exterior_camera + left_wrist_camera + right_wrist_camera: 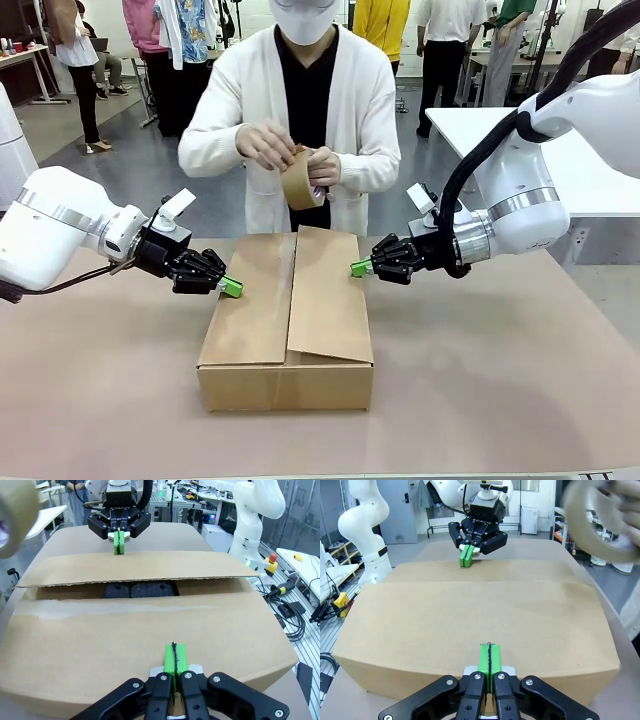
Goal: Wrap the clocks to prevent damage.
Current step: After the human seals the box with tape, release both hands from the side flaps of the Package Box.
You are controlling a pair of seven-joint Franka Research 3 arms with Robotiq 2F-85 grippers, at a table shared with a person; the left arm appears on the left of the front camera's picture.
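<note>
Brown corrugated cardboard box (285,330), rectangular, low and wide, sits mid-table on a matte tan table (500,400). Two top flaps are folded in. The left flap (250,300) lies flat. The right flap (328,295) stands slightly raised, its free edge showing wavy corrugation in the left wrist view. Through the slot under that edge, black shapes (140,589), matte and moulded, lie inside the box; cannot tell whether these are the clocks. A pale streak runs lengthwise along the left flap.

Left gripper (232,287) sits at 9 o'clock of the box, with black jointed fingers and smooth green pads pressed together, nothing between them. Its tip lies on the outer edge of the left flap. Right gripper (360,267) sits at 3 o'clock, pads likewise squeezed flat together and empty, tip at the outer edge of the right flap. The two grippers face each other across the lid.

A person stands at 12 o'clock behind the box, in a white cardigan over a black top, holding a tape roll (302,180). The roll is brown and ring-shaped, held upright above the far end of the box and apart from it. At the roll's top rim one hand (265,145) picks with curled fingers, while the other hand (326,168) grips the ring's side
</note>
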